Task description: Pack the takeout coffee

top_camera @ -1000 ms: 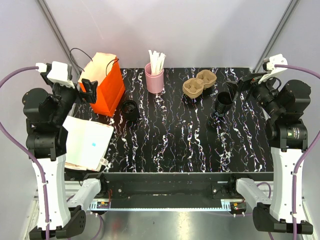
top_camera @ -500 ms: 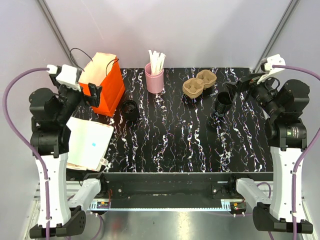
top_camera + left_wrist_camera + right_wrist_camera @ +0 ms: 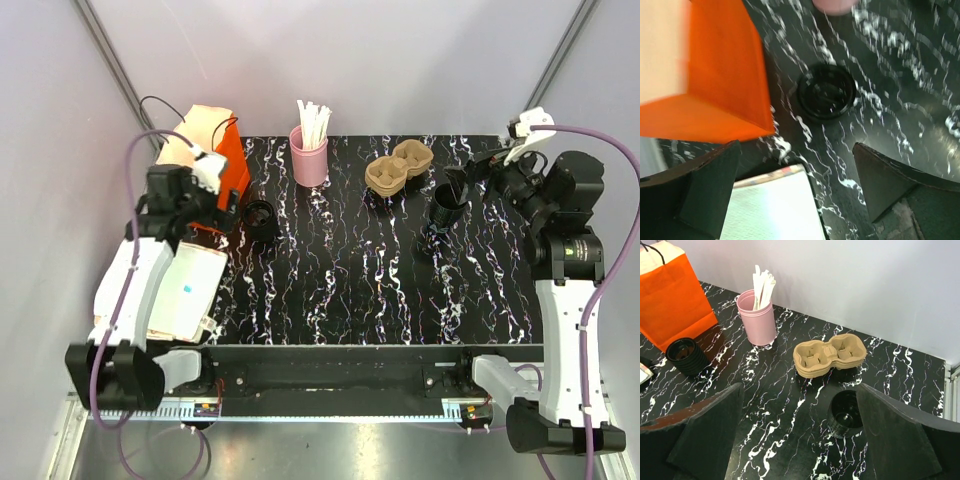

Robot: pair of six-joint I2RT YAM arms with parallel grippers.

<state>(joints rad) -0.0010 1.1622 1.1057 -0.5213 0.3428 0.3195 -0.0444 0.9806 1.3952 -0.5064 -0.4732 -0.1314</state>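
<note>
The stack of black lids stands on the table [image 3: 340, 290] just beside the orange bag [image 3: 715, 75]. It looks like loose lids, I think, though this wrist view blurs. My left gripper [image 3: 795, 147] hovers above it, spread wide and empty. My right gripper [image 3: 800, 387] hangs released near the taller black cup [image 3: 845, 414].

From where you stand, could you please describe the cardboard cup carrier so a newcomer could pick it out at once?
Find the black, white-veined table and follow its far edge to the pink cup of white sticks. To its right, before the tall black cup, lies the cup carrier: the only pale brown thing on that side, a low moulded tray with two round wells.
</note>
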